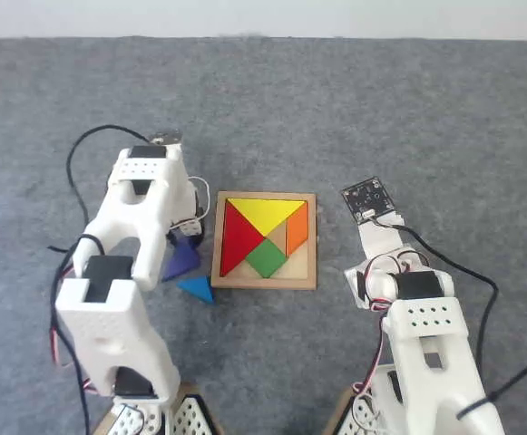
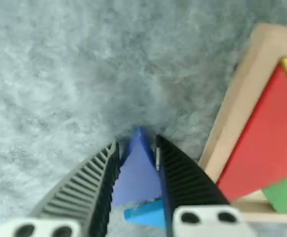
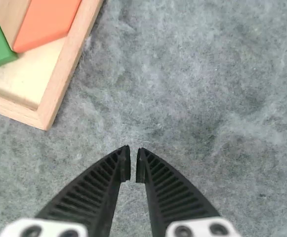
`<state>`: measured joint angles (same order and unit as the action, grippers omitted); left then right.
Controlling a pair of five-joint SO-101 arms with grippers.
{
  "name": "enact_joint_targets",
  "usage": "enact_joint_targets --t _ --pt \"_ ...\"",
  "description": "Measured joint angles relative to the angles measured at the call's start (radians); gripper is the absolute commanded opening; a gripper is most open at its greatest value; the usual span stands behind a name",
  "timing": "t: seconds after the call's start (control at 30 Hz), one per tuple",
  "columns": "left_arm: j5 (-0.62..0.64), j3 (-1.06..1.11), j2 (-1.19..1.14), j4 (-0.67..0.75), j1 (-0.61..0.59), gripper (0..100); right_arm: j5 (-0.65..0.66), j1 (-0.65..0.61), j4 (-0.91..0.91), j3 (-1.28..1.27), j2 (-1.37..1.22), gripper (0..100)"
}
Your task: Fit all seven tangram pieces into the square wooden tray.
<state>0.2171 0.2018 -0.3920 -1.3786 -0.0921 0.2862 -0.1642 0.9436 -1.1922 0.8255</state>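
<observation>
The square wooden tray (image 1: 310,272) holds a red triangle (image 1: 238,237), a yellow triangle (image 1: 265,216), a green square (image 1: 266,258) and an orange piece (image 1: 297,231). Just left of the tray, my left gripper (image 2: 136,148) is part open around a dark blue triangle (image 2: 138,173), which also shows in the high view (image 1: 183,260). A light blue triangle (image 1: 197,288) lies on the carpet close by, below the dark blue one in the left wrist view (image 2: 145,215). My right gripper (image 3: 133,165) is shut and holds nothing, over the carpet off a corner of the tray (image 3: 59,84).
Grey carpet (image 1: 408,109) covers the whole table. The left arm (image 1: 141,208) stands over the spot left of the tray, and the right arm (image 1: 390,272) stands to the tray's right. Bare wood (image 3: 20,79) shows in the tray beside the orange piece (image 3: 44,19).
</observation>
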Motion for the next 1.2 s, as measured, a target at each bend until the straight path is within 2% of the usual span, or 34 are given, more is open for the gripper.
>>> enact_joint_targets --t 0.13,0.23,0.4,0.5,0.6,0.73,1.1,1.2 --pt "-0.086 -0.051 0.021 -0.046 0.018 17 0.000 0.000 0.000 0.000 0.000 4.0" --pt "-0.170 -0.038 0.158 -0.052 0.029 17 0.000 0.000 0.000 0.000 0.000 4.0" --pt "-0.318 0.133 0.519 -0.051 0.011 17 0.008 0.000 0.000 0.000 0.000 4.0" --pt "-0.413 0.281 0.623 0.008 -0.021 20 0.009 0.000 0.000 0.000 0.000 4.0" --pt "-0.446 0.382 0.606 0.038 -0.028 24 0.012 0.000 0.000 0.000 0.000 4.0" --pt "-0.473 0.394 0.511 0.077 -0.028 25 0.012 0.000 0.000 0.000 0.000 4.0" --pt "-0.485 0.394 0.302 0.193 -0.029 24 0.012 0.000 0.000 0.000 0.000 4.0" --pt "-0.485 0.394 0.292 0.199 -0.029 21 0.012 0.000 0.000 0.000 0.000 4.0"
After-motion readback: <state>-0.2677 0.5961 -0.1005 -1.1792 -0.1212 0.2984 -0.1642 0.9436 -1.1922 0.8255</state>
